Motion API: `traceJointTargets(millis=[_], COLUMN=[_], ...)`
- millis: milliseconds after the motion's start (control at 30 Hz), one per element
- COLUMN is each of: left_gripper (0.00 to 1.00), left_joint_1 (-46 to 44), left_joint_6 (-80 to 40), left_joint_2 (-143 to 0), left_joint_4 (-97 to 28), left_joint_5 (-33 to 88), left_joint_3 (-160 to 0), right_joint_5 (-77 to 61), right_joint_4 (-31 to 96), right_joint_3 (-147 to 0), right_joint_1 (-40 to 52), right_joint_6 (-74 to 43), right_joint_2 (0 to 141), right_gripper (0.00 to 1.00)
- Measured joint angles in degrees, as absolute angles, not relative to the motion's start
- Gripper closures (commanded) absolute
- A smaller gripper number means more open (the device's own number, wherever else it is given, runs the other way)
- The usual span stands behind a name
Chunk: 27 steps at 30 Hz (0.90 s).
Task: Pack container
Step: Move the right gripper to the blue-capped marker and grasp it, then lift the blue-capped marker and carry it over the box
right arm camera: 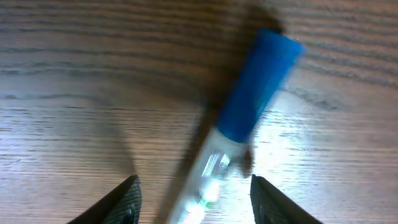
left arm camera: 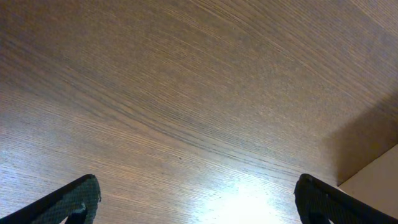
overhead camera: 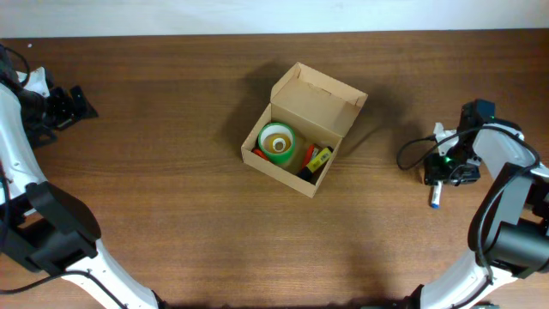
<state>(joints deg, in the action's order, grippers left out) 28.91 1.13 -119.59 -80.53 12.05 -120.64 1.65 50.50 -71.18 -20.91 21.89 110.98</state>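
Overhead: open tan cardboard container (overhead camera: 319, 101)

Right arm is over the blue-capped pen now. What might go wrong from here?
1. The blue-capped pen lies slanted between the open fingers of the right gripper; closing could twist it or roll it away.
2. The cardboard box already holds a green tape roll and a yellow highlighter; the pen may end up propped on them or on the rim.
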Motion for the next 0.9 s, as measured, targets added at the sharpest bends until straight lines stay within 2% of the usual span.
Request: traceJointTargets(millis=[100, 267, 700, 900], left_gripper=[0.00, 0.00, 0.01, 0.00], left_joint_1=[28.91, 28.91, 28.91, 28.91], left_joint_6=[1.10, 1.13, 1.10, 1.13], left_joint_2=[-119.59, -119.59, -119.59, -119.59], left_joint_4=[-80.53, -80.53, -80.53, -80.53], left_joint_5=[12.05, 12.05, 12.05, 12.08], left_joint_3=[-120.62, -120.64, -120.62, -120.62], right_joint_5=[1.69, 1.63, -1.85, -8.75], right_joint_4=[50.48, 50.46, 51.66, 62.94], right_joint_3=[-71.18, -71.18, -72.14, -85.23], right_joint_1=[-21.58, -21.93, -21.98, -20.86], right_joint_6=[21.89, 20.56, 15.27, 10.52], right_joint_2=[111.18, 111.46, 111.53, 111.81], right_gripper=[0.73, 0.95, 0.96, 0.96])
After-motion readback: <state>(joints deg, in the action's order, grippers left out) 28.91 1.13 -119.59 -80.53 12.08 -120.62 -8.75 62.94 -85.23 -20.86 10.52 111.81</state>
